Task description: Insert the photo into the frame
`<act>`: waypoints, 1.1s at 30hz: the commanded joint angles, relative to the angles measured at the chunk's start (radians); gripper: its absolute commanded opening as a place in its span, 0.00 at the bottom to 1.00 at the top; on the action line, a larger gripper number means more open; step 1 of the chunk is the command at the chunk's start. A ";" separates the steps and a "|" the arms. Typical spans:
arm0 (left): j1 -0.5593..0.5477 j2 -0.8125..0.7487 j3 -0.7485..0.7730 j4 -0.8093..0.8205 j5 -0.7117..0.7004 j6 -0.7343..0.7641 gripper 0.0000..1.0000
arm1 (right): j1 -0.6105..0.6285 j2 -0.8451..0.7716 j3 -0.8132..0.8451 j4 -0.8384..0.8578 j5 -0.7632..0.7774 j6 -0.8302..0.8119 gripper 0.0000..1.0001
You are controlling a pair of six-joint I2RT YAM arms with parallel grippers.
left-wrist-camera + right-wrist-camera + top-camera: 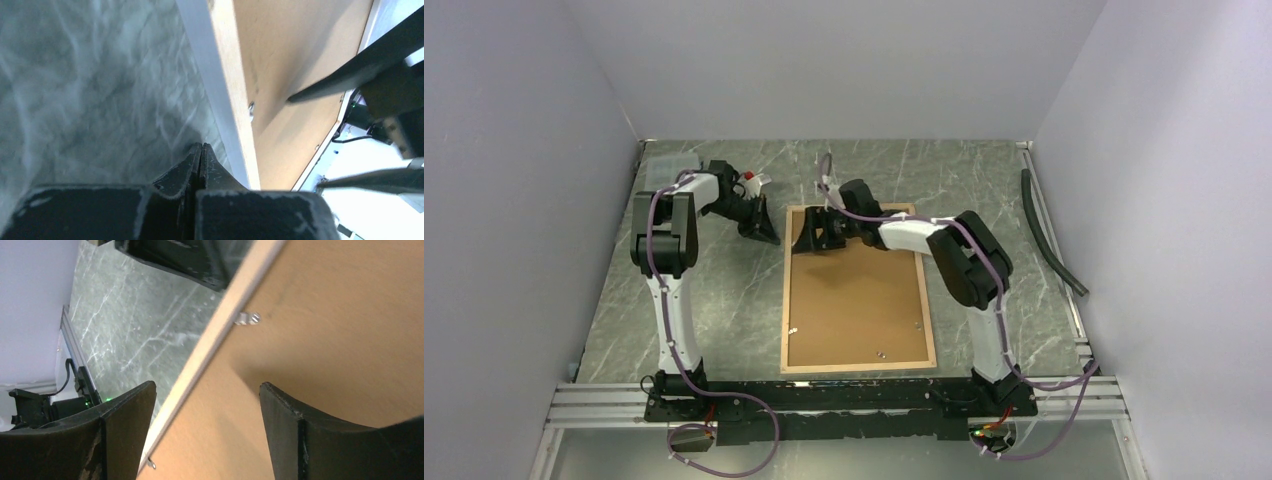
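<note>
The frame (786,300) lies back-up on the marble table, its light wood border round a brown backing board (859,300) with small metal clips (881,352). The photo is not in view. My left gripper (764,235) is shut and empty, its tips low by the table just outside the frame's left edge near the far corner; in the left wrist view the gripper (201,146) sits beside the border (227,90). My right gripper (809,240) is open over the frame's far left corner. In the right wrist view it (206,385) straddles the border (210,340) and board (325,330).
A black hose (1049,230) lies along the right wall. An aluminium rail (824,395) carries both arm bases at the near edge. Grey walls close in on three sides. A clip (247,317) sticks out at the frame's inner edge.
</note>
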 commanded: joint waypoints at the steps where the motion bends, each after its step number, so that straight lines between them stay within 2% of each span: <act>1: 0.023 -0.074 -0.050 -0.086 -0.095 0.110 0.04 | -0.081 -0.197 -0.115 0.069 0.099 0.027 0.84; 5: 0.023 -0.149 -0.148 -0.107 -0.136 0.199 0.06 | -0.185 -0.381 -0.212 -0.020 0.247 0.031 0.95; 9: 0.016 -0.202 -0.242 -0.092 -0.144 0.219 0.06 | -0.224 -0.439 -0.243 -0.077 0.273 0.037 0.95; 13: 0.018 -0.203 -0.217 -0.065 -0.076 0.145 0.07 | -0.085 -0.334 -0.185 -0.070 0.311 0.078 0.92; 18: 0.015 -0.179 -0.146 -0.025 0.026 0.029 0.23 | 0.040 -0.182 -0.125 0.032 0.336 0.192 0.84; 22: 0.007 -0.142 -0.123 -0.010 0.075 -0.007 0.29 | 0.087 -0.103 -0.110 0.134 0.347 0.259 0.80; 27: -0.020 -0.099 -0.114 0.003 0.074 -0.012 0.29 | 0.094 -0.045 -0.096 0.193 0.335 0.310 0.78; 33: -0.033 -0.049 -0.099 0.028 0.062 -0.036 0.25 | 0.092 0.005 -0.063 0.203 0.327 0.321 0.77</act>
